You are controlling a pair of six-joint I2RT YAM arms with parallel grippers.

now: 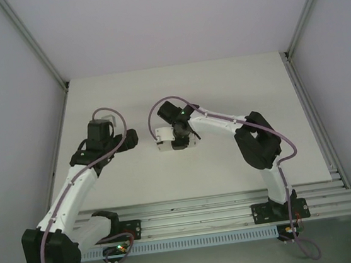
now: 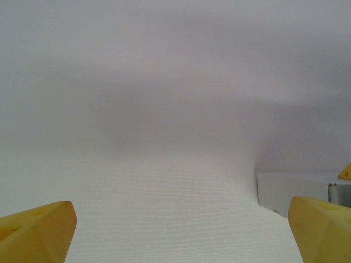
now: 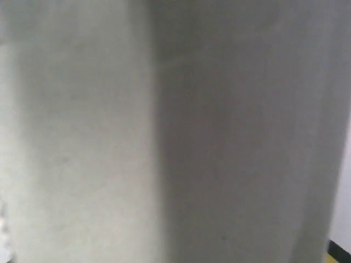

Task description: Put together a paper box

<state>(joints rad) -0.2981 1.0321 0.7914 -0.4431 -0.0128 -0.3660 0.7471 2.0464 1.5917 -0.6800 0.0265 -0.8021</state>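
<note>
The white paper box [image 1: 163,139] sits in mid-table under my right gripper [image 1: 178,141], which points down onto it, white card showing on both sides of the gripper head. Blurred white card of the box [image 3: 109,137] lies right up against the right wrist camera and hides the jaws. My left gripper [image 1: 130,138] hovers just left of the box, open, its yellow fingertips [image 2: 38,230] far apart over bare table. In the left wrist view the box [image 2: 290,189] lies behind the right fingertip and runs out of view at the right edge.
The white table [image 1: 222,94] is walled in by grey panels left, right and behind. An aluminium rail [image 1: 197,208] carrying both arm bases runs along the near edge.
</note>
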